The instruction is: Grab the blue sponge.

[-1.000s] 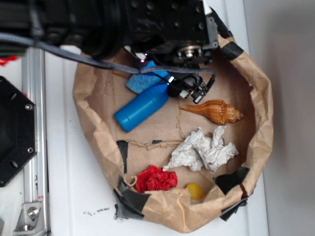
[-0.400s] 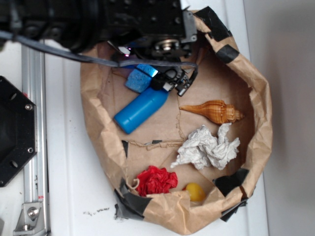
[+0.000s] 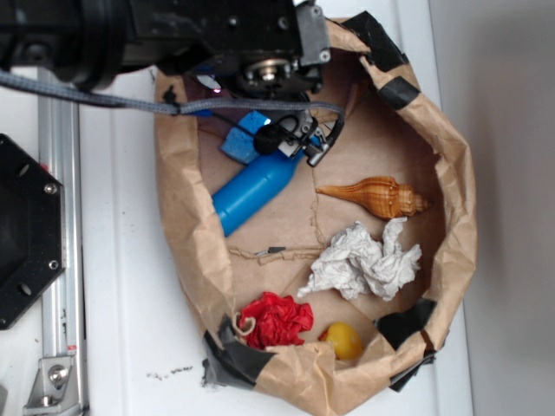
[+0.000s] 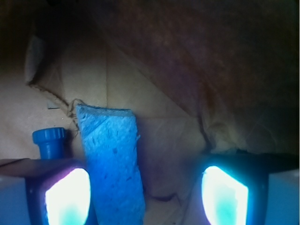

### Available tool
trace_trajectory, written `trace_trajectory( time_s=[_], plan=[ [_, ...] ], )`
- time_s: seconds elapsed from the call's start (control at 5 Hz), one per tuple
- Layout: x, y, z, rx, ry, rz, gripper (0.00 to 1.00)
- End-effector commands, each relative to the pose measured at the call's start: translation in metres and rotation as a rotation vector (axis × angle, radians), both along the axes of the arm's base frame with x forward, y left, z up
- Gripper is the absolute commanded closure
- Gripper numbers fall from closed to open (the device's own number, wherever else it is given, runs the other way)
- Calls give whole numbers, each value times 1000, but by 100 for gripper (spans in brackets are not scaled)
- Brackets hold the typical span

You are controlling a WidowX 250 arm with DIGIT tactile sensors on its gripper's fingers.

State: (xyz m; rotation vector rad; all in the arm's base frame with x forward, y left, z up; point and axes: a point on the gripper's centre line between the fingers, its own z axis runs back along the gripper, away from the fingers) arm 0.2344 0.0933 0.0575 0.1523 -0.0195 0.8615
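The blue sponge lies flat at the back of the paper bag, partly under my arm. In the wrist view the blue sponge runs lengthwise between my fingers, close beside the left pad and well apart from the right pad. My gripper is open and holds nothing. From outside, the gripper hangs over the sponge and the cap end of the blue bottle. The bottle cap shows just left of the sponge.
Inside the brown paper bag lie an orange shell, crumpled white paper, a red crumpled thing and a yellow ball. A metal rail and a black mount stand at the left.
My arm and gripper have moved left over the sponge. The bag's left wall has shifted right, and the bottle has shifted slightly with it.
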Motion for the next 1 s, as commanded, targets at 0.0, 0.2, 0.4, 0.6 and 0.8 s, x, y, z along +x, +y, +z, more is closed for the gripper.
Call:
trace_trajectory(
  time_s=[0.0, 0.2, 0.4, 0.6, 0.8],
  plan=[
    [15, 19, -13, -6, 40, -39, 0],
    [18, 9, -14, -20, 33, -83, 0],
    [19, 7, -17, -27, 38, -99, 0],
    [24, 6, -20, -46, 45, -128, 0],
    [27, 3, -21, -65, 43, -149, 0]
  ],
)
